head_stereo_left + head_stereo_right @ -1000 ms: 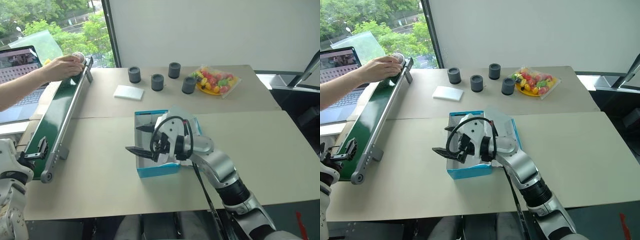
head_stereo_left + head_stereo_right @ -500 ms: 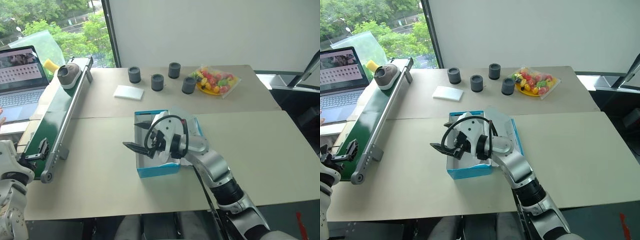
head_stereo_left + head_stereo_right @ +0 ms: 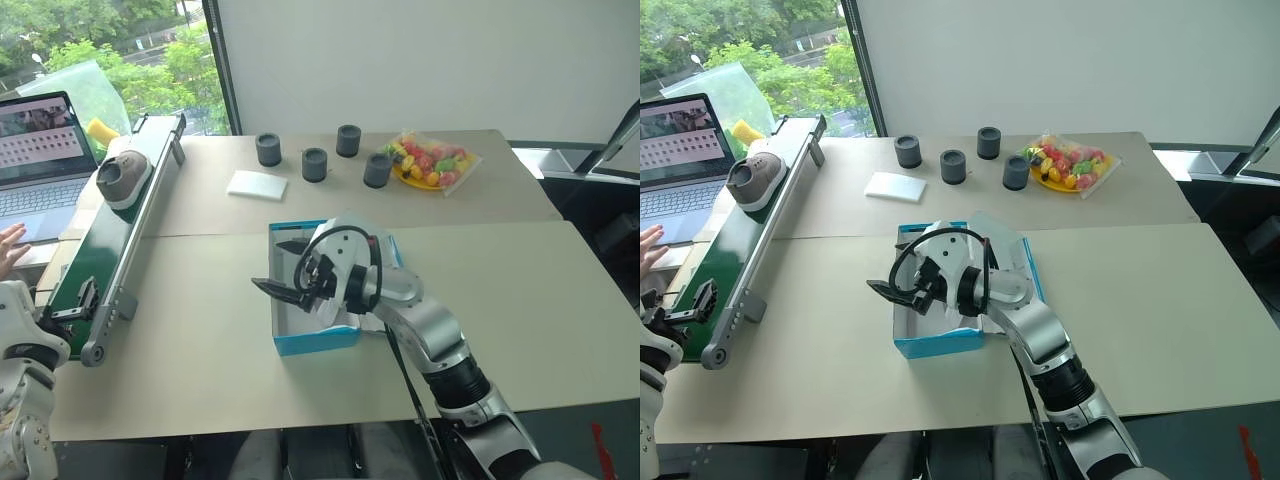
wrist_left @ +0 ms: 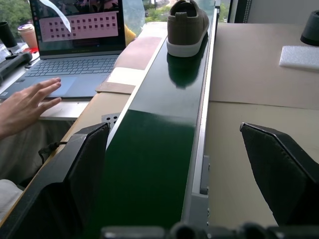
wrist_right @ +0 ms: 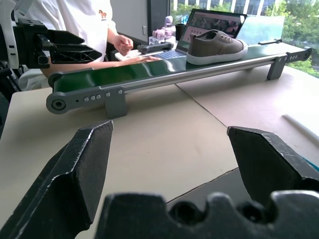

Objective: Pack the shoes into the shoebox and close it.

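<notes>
A grey-taupe shoe [image 3: 122, 177] is seen on the green belt [image 3: 90, 250] of a conveyor that runs along the table's left edge, toward its far end (at about 10 o'clock from the table's middle). The shoe sits upright on its pale sole.

The blue box [image 3: 300, 343] lies open near the table's middle, its white inside showing and its lid [image 3: 385, 245] folded back at 3 o'clock of it.

The right gripper [image 3: 285, 268] is held over the box, pointing toward 9 o'clock, its two black fingers spread wide apart with nothing between them.

The left gripper [image 4: 192, 164] is poised at the belt's near end, fingers likewise wide apart and empty.

A person's hand [image 3: 12, 243] rests by a laptop [image 3: 35, 135] at 9 o'clock of the belt.

Four dark cylinders [image 3: 315, 163], a white pad [image 3: 257, 184] and a bag of coloured pieces [image 3: 432, 160] are set along the far side, around 12 o'clock.
</notes>
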Controlling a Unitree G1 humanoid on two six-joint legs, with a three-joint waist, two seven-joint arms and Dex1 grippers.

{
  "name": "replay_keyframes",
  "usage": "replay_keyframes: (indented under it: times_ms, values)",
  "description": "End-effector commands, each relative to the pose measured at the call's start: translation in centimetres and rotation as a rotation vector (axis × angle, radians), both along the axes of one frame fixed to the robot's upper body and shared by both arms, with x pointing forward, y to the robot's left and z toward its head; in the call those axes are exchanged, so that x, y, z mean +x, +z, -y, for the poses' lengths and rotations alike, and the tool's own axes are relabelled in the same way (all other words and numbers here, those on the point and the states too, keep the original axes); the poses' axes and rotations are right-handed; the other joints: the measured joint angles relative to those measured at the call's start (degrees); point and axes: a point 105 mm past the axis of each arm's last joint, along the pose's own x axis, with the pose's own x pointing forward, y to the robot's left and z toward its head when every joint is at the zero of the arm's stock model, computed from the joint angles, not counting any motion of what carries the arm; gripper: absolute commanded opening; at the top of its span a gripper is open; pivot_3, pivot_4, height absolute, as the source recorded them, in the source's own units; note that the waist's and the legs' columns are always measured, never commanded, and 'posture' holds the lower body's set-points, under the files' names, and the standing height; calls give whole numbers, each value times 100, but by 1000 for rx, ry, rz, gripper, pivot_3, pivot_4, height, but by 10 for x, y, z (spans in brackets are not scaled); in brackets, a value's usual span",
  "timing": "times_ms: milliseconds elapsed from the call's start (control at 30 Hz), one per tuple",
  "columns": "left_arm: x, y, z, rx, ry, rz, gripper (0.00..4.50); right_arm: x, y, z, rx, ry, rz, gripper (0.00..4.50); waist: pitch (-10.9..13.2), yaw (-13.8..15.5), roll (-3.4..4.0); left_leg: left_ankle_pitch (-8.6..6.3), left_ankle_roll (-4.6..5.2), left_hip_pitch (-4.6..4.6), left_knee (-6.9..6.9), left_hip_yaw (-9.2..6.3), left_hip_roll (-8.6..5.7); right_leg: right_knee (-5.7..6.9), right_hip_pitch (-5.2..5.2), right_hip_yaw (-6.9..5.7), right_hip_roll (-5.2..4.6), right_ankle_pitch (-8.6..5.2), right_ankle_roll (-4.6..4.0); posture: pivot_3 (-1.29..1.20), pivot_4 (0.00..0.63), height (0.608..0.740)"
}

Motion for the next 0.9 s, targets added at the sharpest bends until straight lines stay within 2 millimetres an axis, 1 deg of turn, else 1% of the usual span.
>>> replay_keyframes:
  times_ms: [33, 100, 133, 167, 200, 233, 267, 300, 367, 433, 567, 667, 767, 900]
  values:
    - [-3, 14, -2, 34, 8, 47, 4500, -4, 11, -2, 24, 11, 39, 4336, 0, 1, 0, 0, 0, 0, 0, 0, 0, 0, 0, 0, 0, 0, 0, 0, 150, 736]
    - [-3, 13, -2, 32, 10, 46, 4500, -5, 12, -3, 14, 19, 55, 4336, 0, -17, 0, 0, 0, -2, -2, -5, -2, 0, 3, -2, -1, 0, 0, 0, 150, 736]
    - [-2, 13, -1, 31, 3, 42, 4500, -5, 12, -3, 12, 22, 54, 4336, 1, -52, 2, 0, 0, -5, -6, -38, -23, -1, 21, -23, -8, -3, 3, 0, 150, 736]
    - [-2, 12, 1, 29, -3, 40, 4500, -5, 11, -3, 10, 21, 50, 4336, 7, -123, 11, 4, -1, -11, -8, -118, -67, 1, 51, -87, -38, -23, 7, 0, 150, 736]
    - [-1, 12, 2, 28, -8, 38, 4500, -4, 11, -3, 13, 16, 37, 4336, 17, -145, 29, 19, 6, -8, -8, -242, -138, 10, 103, -192, -93, -62, 14, 0, 150, 737]
    - [-1, 11, 3, 28, -10, 36, 4500, -4, 9, -2, 7, 12, 34, 4336, 25, -132, 42, 24, 1, 4, -8, -332, -179, 13, 120, -240, -114, -93, 37, 0, 150, 737]
    - [-2, 11, 2, 28, -9, 35, 4500, -3, 8, -1, 1, 6, 31, 4336, 18, -69, 30, 24, -8, 19, -5, -373, -190, 5, 105, -253, -112, -118, 65, 0, 150, 737]
    - [-2, 11, 0, 29, -5, 33, 4500, -2, 7, -1, -5, 1, 26, 4336, 16, -22, 26, 22, -20, 16, -8, -370, -175, 6, 103, -250, -99, -94, 20, 0, 150, 737]
    - [-4, 10, -4, 27, 9, 25, 4500, 1, 5, -2, -9, -13, 16, 4336, 15, 22, 25, 22, -28, 11, -18, -334, -157, 11, 103, -220, -86, -85, -1, 0, 150, 737]
    - [-5, 9, -6, 27, 13, 10, 4500, 2, 6, -2, -7, -16, 15, 4336, 14, 28, 23, 21, -28, 18, -21, -304, -136, 11, 100, -199, -78, -82, -5, 0, 150, 737]
    - [-2, 5, -2, 27, -28, -18, 4500, 1, 9, -2, 13, -20, 4, 4336, 14, 17, 23, 20, -29, 27, -24, -278, -123, 8, 100, -182, -69, -80, -7, 0, 150, 737]
    - [-3, 1, -6, 8, -25, -32, 4500, 3, 7, -1, 11, -36, 4, 4336, 13, 17, 22, 21, -29, 31, -42, -266, -122, 8, 92, -170, -69, -80, -7, 0, 150, 737]
    - [-4, -7, -11, -10, -11, -63, 4500, 3, 8, -1, 16, -39, 4, 4336, 13, 13, 21, 21, -29, 30, -49, -255, -120, 9, 80, -161, -68, -79, -9, 0, 150, 737]
    - [-11, -25, -26, -76, 40, -120, 4500, 2, 14, 1, 35, -45, 3, 4336, 13, 14, 21, 21, -28, 30, -49, -250, -117, 9, 79, -158, -67, -77, -11, 0, 150, 737]
